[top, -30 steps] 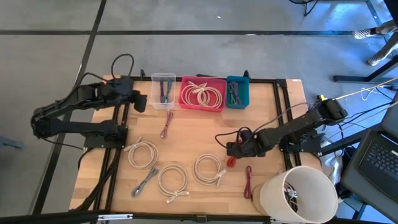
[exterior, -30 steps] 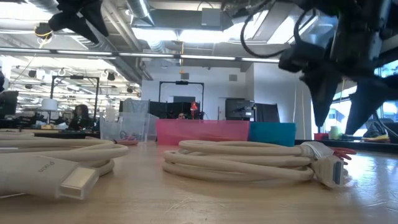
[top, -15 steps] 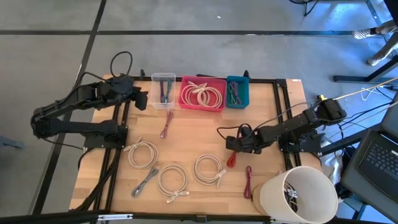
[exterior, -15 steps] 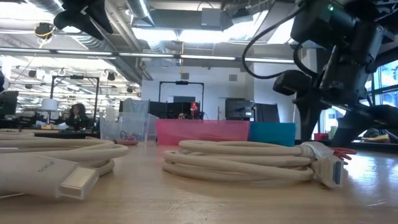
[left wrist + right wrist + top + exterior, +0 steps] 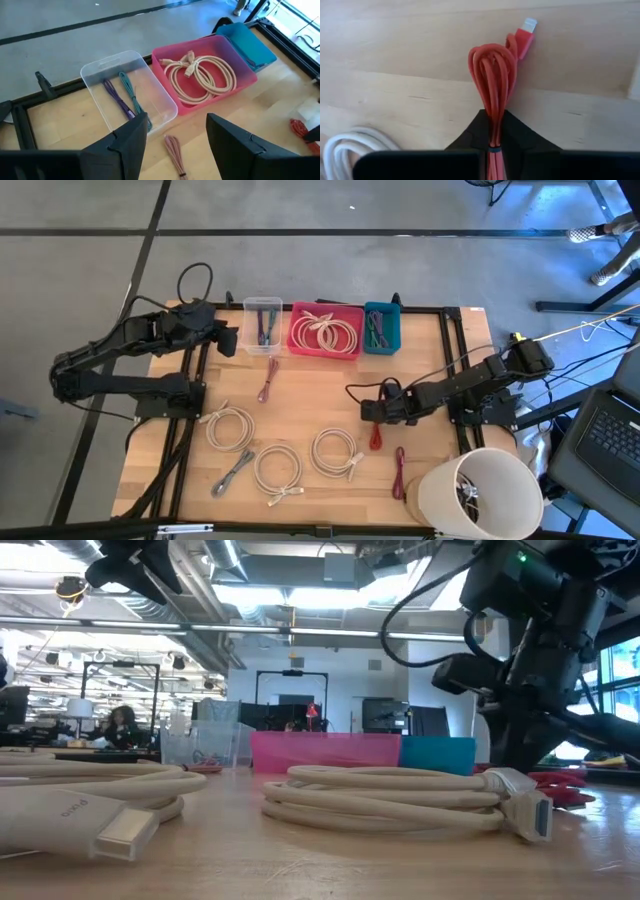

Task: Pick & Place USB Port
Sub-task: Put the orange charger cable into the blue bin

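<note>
A red coiled USB cable [image 5: 492,75] lies on the wooden table right of centre, its plug [image 5: 524,31] pointing away from the wrist. My right gripper [image 5: 493,136] has come down on it and is shut on the bundle; the high view shows the gripper [image 5: 372,416] with the red cable [image 5: 375,437] just nearer. In the low view the red cable [image 5: 558,786] rests on the tabletop. My left gripper [image 5: 176,142] hovers open at the far left, above the table by the clear bin [image 5: 127,92]. My right gripper pinches the red bundle between its two fingers at the end away from the plug [image 5: 493,116], close to a dark tie band. The fingers slant steeply down from above, and the bundle runs straight out from between them. The rest of the bundle lies on the table.
Clear bin [image 5: 262,324], pink bin [image 5: 325,330] holding white cable, and teal bin [image 5: 382,327] line the far edge. White coils [image 5: 335,450], [image 5: 277,470], [image 5: 230,425], a grey cable [image 5: 234,471], maroon cables [image 5: 267,380], [image 5: 399,472] and a white bucket [image 5: 480,492] are on the table.
My right gripper has sunk toward the table over the red cable, tipping steeper, and has shut on the bundle. The cable stays lying on the table.
</note>
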